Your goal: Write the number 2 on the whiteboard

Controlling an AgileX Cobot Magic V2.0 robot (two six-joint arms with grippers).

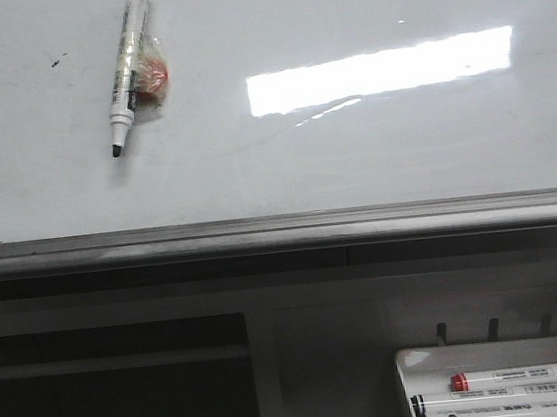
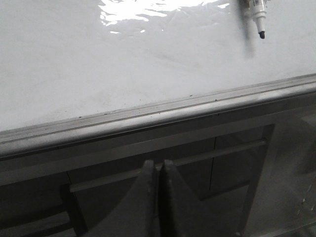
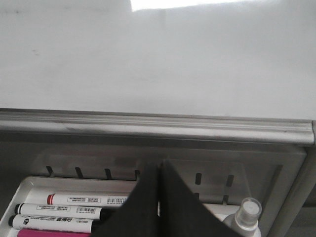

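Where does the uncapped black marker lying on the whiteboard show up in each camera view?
Front view: the marker lies upper left on the whiteboard, black tip toward the camera.
Left wrist view: only its tip end shows, at the upper right corner.
Right wrist view: not in it.
Shared landmark: the grey metal edge strip along the board, seen in all three views.

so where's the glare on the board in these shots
Front view: a bright rectangular reflection on the whiteboard, right of the marker. Left wrist view: rippled glare near the board's far edge. Right wrist view: a bright patch cut off by the frame.
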